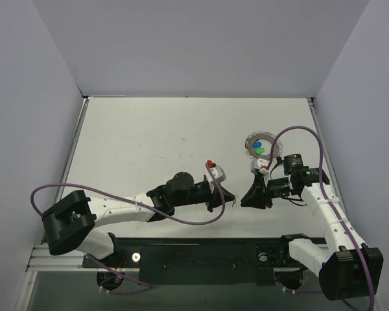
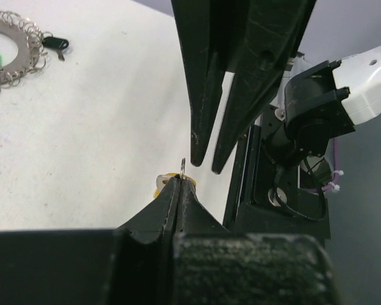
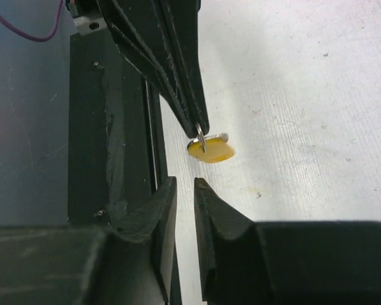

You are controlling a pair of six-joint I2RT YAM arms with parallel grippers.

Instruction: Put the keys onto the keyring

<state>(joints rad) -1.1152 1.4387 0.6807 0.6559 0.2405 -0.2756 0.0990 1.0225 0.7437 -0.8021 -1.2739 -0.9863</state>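
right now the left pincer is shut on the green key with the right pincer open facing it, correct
No: the left pincer is shut on the yellow key, not a green one, as the right wrist view shows. The rest holds: the right pincer is open, facing it.

A white matte desk [image 1: 149, 136] takes up the middle of the booth, its surface faintly textured and flecked with a few small dark marks. Plain pale grey walls close it in: a back wall [image 1: 201, 45], a left wall [image 1: 26, 116] and a right wall [image 1: 369, 97]. A black plate [image 1: 201, 256] runs along the desk's near edge, with a silver rail [image 1: 52, 262] at its left end. The light is soft and even, and the shadows are faint.
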